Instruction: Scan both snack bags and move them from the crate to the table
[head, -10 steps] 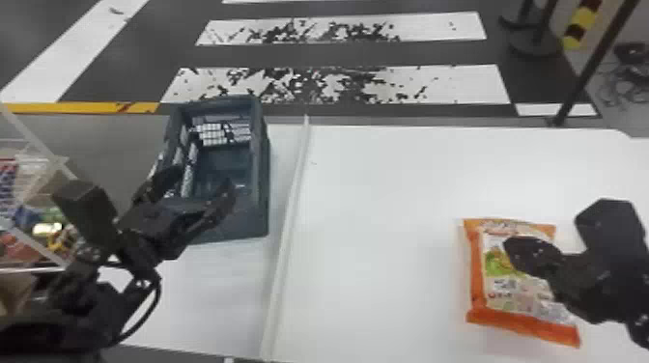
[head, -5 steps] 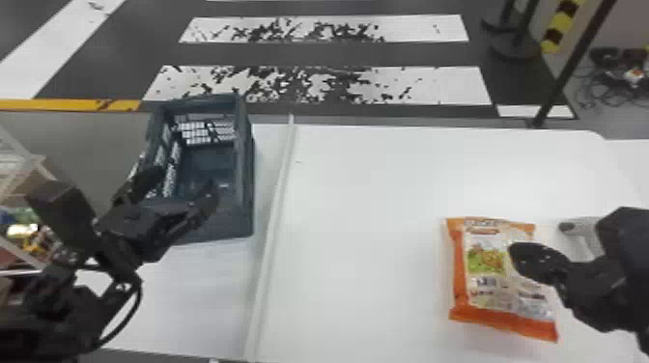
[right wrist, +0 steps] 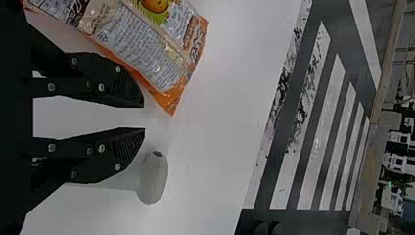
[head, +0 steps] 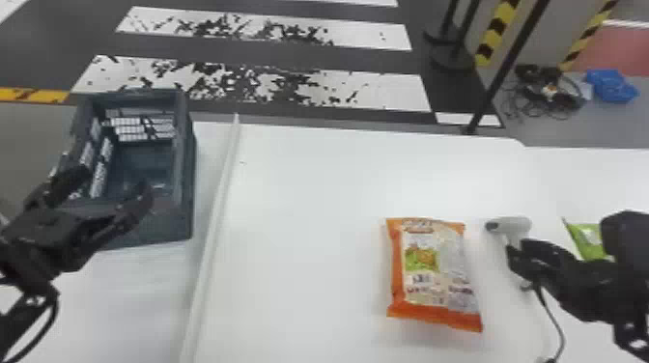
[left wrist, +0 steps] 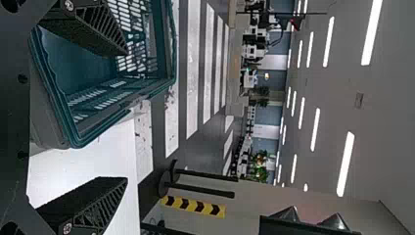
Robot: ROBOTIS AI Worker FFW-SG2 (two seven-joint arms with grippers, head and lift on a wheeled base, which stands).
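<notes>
My left gripper [head: 111, 190] stands open over the near end of the dark crate [head: 187, 212]; in the left wrist view the open left gripper [left wrist: 126, 116] is beside the teal-looking crate [left wrist: 73, 134]. The orange snack bag [head: 434, 270] lies flat on the white table. To its right, my right gripper [head: 517, 260] is over the grey-white scanner's handle. A green snack bag [head: 585, 239] is partly hidden behind the right arm. In the right wrist view the right gripper [right wrist: 144, 117] has a narrow gap between its fingers, with the orange bag [right wrist: 156, 61] and scanner [right wrist: 154, 178] on either side.
The scanner [head: 514, 226] has a cable [head: 555, 323] running toward the table's near edge. A raised white strip [head: 210, 246] crosses the table [head: 309, 193] between crate and orange bag. Black posts [head: 507, 67] stand beyond the far edge.
The head view has turned rightward, bringing the scanner and green bag into sight. My right gripper has moved right, off the orange bag's side to the scanner. The left gripper remains at the crate.
</notes>
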